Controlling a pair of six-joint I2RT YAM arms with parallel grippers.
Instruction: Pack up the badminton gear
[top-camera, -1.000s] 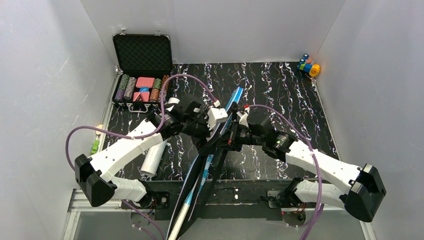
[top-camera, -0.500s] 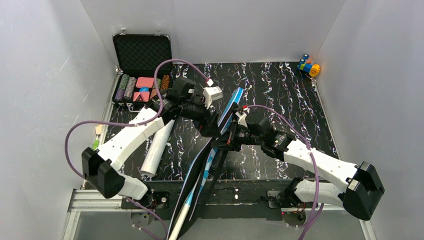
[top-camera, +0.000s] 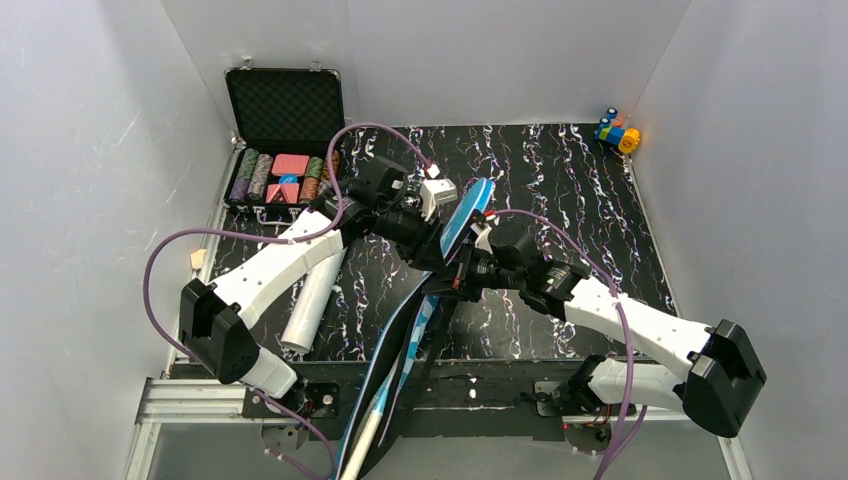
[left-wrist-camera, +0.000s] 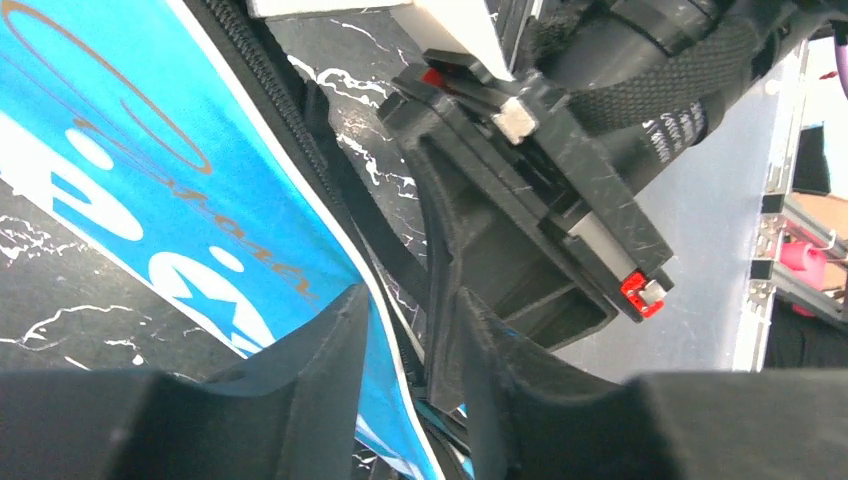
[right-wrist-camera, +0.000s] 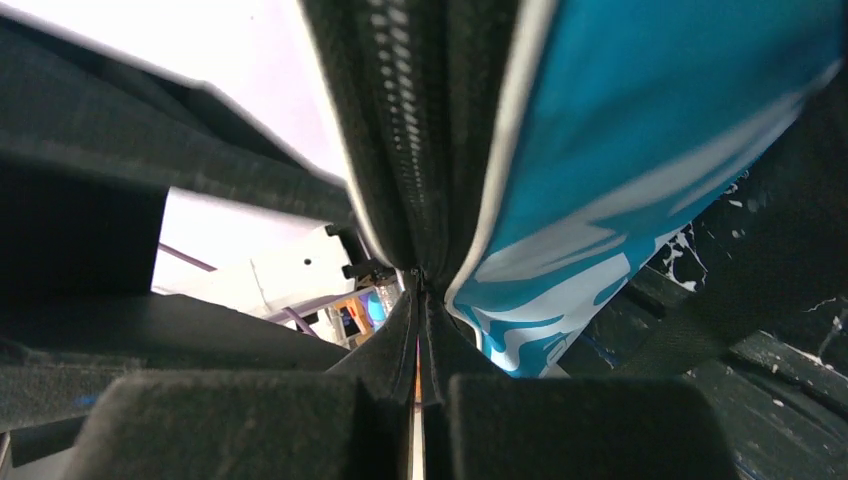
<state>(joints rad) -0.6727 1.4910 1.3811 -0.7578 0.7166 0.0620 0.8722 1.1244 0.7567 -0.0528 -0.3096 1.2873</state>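
Left arm reaches up-right to frame centre, left gripper astride the zip rim of the blue racket-shaped fabric bag, which runs diagonally from centre to bottom edge, pinch not discernible; right arm reaches up-left, right gripper clamped on that rim; left gripper now sits further up the frame than before.

L arm, R arm: white link shells, black joint housings, bulky black shoulder blocks. Purple cable on L arm, second purple cable on R arm. White camera block just behind L jaws. L fingers: matte black, ribbed print texture. R fingers: same, grainy. R wrist housing behind R jaws: black, angular, scratched, with red tabs. Braided black sleeve further back; white lettering there illegible.
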